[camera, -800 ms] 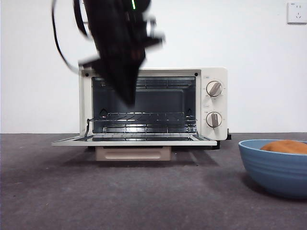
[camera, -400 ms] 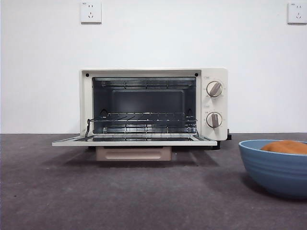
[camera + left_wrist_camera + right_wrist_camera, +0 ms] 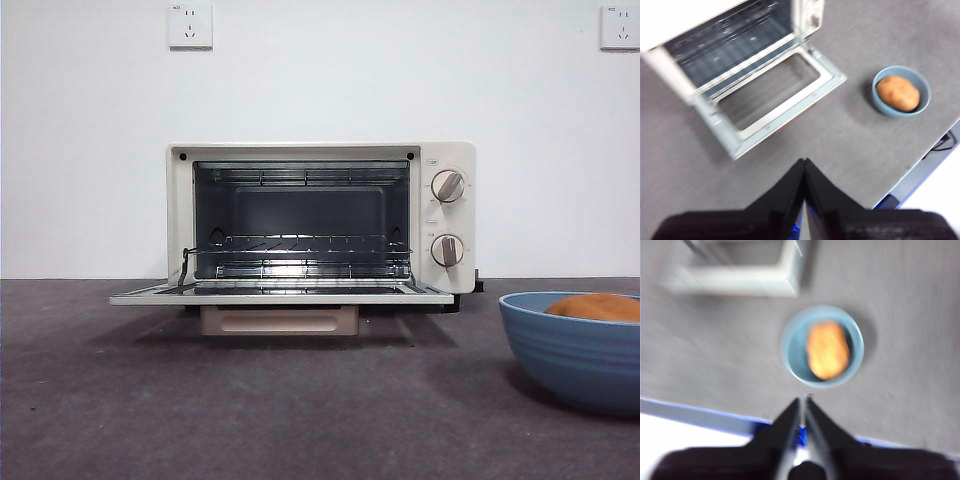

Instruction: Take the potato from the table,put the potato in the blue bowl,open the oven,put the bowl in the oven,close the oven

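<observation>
Front view, oven [image 3: 320, 215] open, potato [image 3: 596, 306] in blue bowl [image 3: 575, 352]

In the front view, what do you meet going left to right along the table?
Open oven door → oven knobs → blue bowl holding the potato, cut off by the right edge.

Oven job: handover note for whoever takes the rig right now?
Left gripper: shut, empty, high above the table, off the oven.
Right gripper: shut, empty, above the blue bowl.
Potato lies in the blue bowl, which stands on the table beside the oven, on its knob side.
Oven door is down flat, rack bare.
Done: potato bowled, oven opened.
Left: bowl into oven, close door.
</observation>
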